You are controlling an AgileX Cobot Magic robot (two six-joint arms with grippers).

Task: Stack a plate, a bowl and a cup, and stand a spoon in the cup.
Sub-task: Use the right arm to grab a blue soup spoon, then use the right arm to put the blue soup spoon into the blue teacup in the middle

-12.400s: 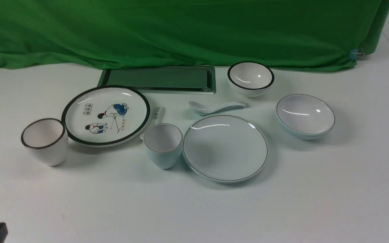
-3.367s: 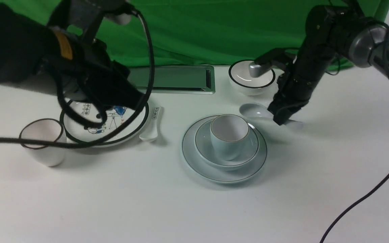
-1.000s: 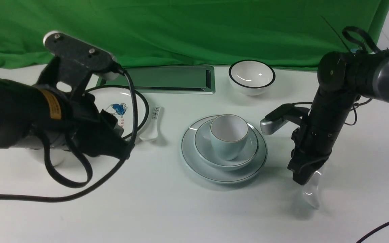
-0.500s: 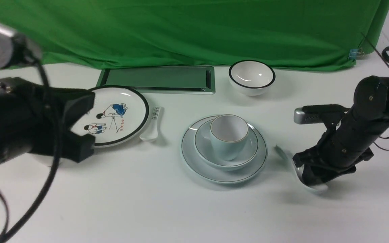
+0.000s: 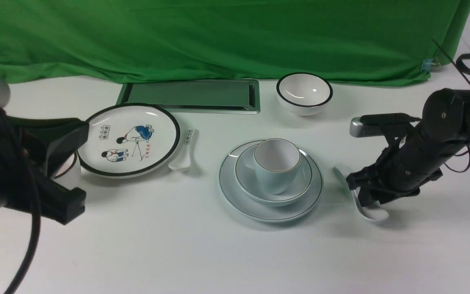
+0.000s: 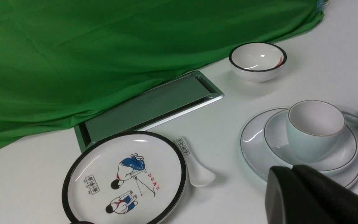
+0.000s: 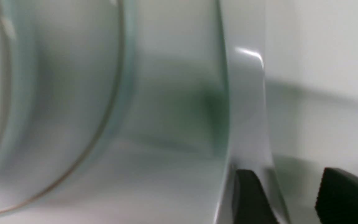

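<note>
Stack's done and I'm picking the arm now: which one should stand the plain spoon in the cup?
Right. Its fingers sit open at the spoon, which lies on the table just right of the plate. The left gripper is shut, far across by the cartoon plate.

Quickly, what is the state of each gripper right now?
Left gripper: closed, nothing seen in it.
Right gripper: open; the spoon lies under one of its fingers, not clamped.
</note>
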